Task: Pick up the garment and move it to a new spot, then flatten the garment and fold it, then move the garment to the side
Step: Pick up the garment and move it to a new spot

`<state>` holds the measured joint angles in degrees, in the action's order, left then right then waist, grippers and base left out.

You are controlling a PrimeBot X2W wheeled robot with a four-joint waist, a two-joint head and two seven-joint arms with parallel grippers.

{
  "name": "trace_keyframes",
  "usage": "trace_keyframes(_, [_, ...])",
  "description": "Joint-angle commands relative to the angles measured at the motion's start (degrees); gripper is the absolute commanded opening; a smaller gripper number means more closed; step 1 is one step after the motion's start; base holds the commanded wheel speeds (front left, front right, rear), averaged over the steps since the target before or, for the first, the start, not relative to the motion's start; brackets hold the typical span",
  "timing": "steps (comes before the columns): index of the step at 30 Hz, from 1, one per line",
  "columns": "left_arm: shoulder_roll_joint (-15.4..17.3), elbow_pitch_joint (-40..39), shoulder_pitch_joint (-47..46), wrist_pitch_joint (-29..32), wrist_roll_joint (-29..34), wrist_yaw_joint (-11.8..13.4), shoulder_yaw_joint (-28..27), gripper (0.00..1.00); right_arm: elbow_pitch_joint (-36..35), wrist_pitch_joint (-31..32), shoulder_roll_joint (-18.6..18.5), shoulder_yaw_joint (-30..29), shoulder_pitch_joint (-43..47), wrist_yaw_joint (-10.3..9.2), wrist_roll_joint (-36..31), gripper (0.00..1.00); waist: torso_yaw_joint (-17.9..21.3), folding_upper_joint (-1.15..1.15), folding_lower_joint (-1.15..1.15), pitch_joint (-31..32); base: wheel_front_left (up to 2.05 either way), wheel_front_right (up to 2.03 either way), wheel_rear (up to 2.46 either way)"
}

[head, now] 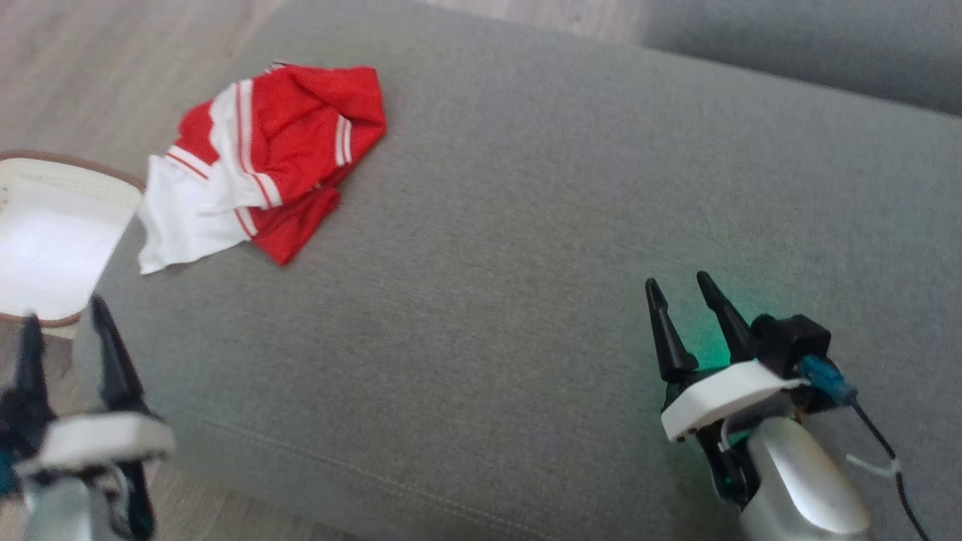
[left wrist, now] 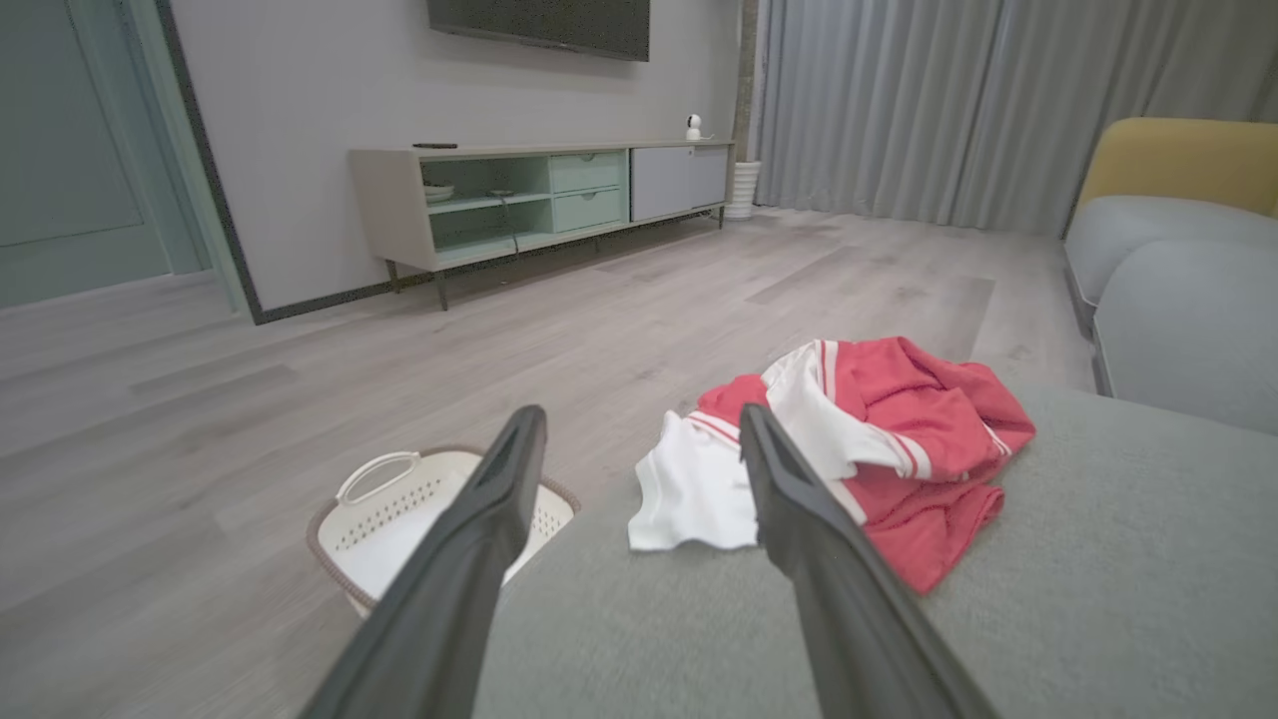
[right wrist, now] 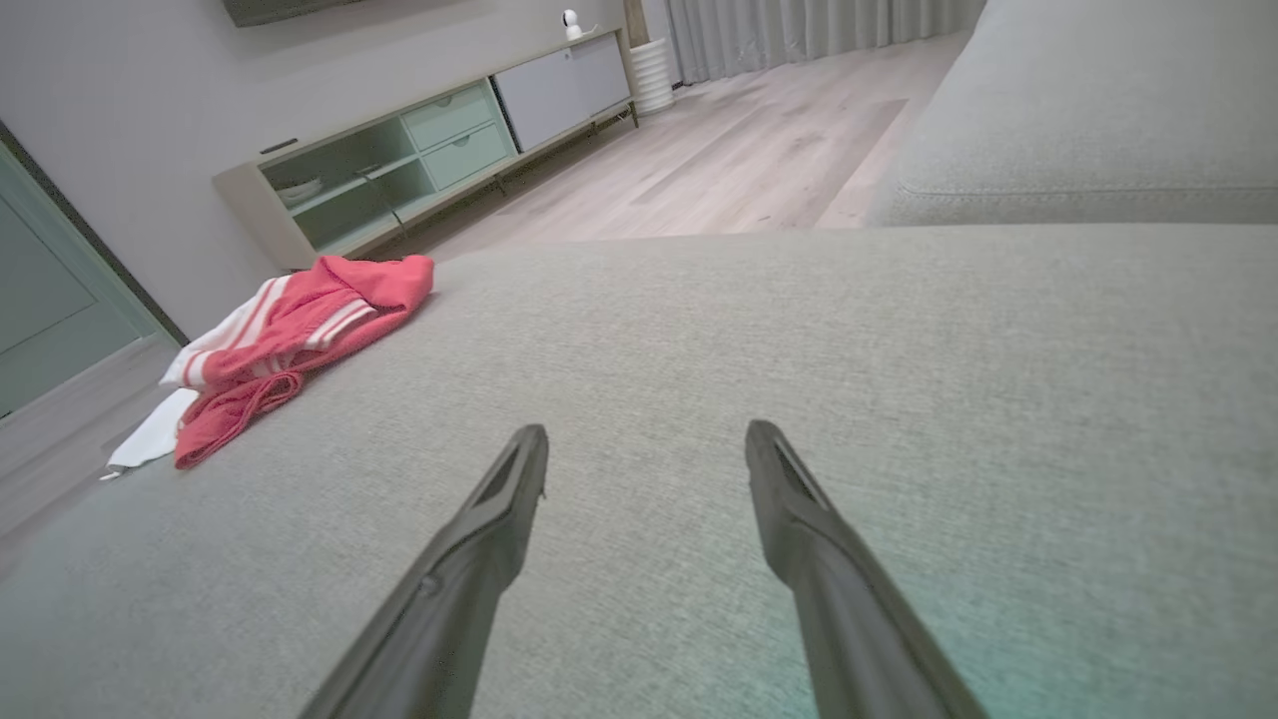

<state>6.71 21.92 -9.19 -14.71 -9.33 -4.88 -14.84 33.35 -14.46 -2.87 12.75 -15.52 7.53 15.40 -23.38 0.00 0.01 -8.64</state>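
Two grippers hover over a grey sofa seat (head: 526, 225) in the head view, both with their dark fingers spread wide and nothing between them. The left gripper (head: 63, 309) is at the seat's near left corner, partly out over the wood floor (head: 90, 68), and the right gripper (head: 678, 280) is above the seat's near right part. The garment (head: 263, 158), red with white striped panels, lies crumpled on the seat's far left corner, one white flap reaching the seat's left edge. A white laundry basket (head: 68, 195) stands on the floor just beside that same edge. From the left wrist, the two spread fingers frame the seat's edge, with the garment bunched on the seat beyond one finger and the basket down off the seat beyond the other. A long low cabinet (left wrist: 539, 195) stands against the wall well beyond the seat, with curtains (left wrist: 949, 100) beside it. From the right wrist, the parted fingers point low across the grey seat fabric; whether they touch it I cannot tell. The garment sits at the seat's far corner, well apart from them.
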Motion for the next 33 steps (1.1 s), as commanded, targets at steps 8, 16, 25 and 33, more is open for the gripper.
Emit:
trace_keyframes(8, [10.08, 14.03, -19.00, -0.28, -5.42, -2.50, 0.78, 1.00, -2.50, -0.53, -0.01, -0.51, -4.66, -0.04, -5.02, 1.00, 6.65, 0.00, -0.01, -9.85, 0.00, 0.00, 0.00])
trace_keyframes(16, [15.56, 28.19, -28.98, 1.04, -15.79, -2.59, 10.15, 1.00, -5.12, -0.53, -0.01, -1.18, -6.21, -0.04, -6.45, 1.00, 10.89, 0.00, -0.01, -14.82, 0.00, 0.00, 0.00])
trace_keyframes(25, [17.32, 36.41, -32.90, 2.32, -23.94, -2.59, 15.36, 1.00, -6.79, -0.53, -0.01, -0.96, -7.59, -0.04, -7.80, 1.00, 13.32, 0.00, -0.01, -17.65, 0.00, 0.00, 0.00])
trace_keyframes(33, [19.72, 37.74, -35.43, 0.52, -25.44, -2.60, 20.97, 0.00, -6.62, -0.53, -0.01, -1.86, -7.88, -0.04, -7.61, 1.00, 13.53, 0.00, -0.01, -16.91, 0.00, 0.00, 0.00])
